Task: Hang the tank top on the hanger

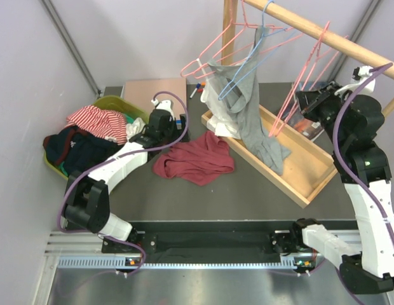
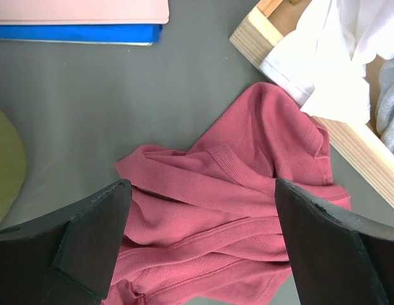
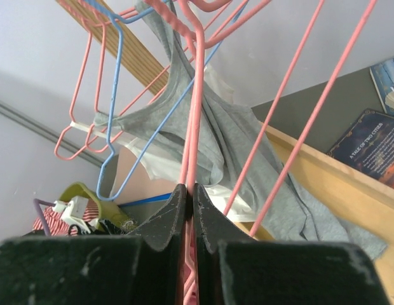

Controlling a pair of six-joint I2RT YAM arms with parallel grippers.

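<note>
Two arms shared the work. From above, the right gripper was up by the wooden rail over the table's far right corner, at a pink hanger. The tank top lay crumpled mid-table, just beside the wooden tray's left corner, with the left gripper at its left edge.

In the left wrist view, that gripper's fingers stood wide apart and empty above the cloth.

In the right wrist view, the fingers were clenched on the hanger's wire.

Fetching the hanger seemed the step in hand. Next, probably, it needed unhooking from the rail without snagging the other hangers. The table was dark grey, the walls pale.
</note>
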